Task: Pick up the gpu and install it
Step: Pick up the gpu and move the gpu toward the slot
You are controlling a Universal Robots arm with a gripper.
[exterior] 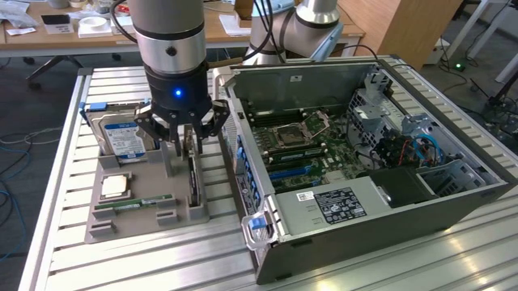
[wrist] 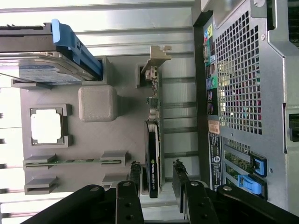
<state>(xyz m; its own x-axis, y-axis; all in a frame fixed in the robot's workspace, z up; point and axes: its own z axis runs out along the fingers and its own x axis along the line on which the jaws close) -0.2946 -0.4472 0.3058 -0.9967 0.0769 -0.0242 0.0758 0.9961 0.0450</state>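
I see the open computer case [exterior: 380,200] just beside the grey tray [exterior: 121,215]. The graphics card [wrist: 153,161] stands on edge in the tray, a thin dark strip. Its long axis runs parallel to the case and its metal bracket end points toward the hard drive [exterior: 121,136]. The claw [exterior: 184,144] hangs over it, fingers [wrist: 135,173] spread to either side.

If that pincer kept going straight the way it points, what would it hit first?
Probably the gpu, standing on edge in the grey tray: the open pincer hangs over it, a finger each side. Gap unclear.
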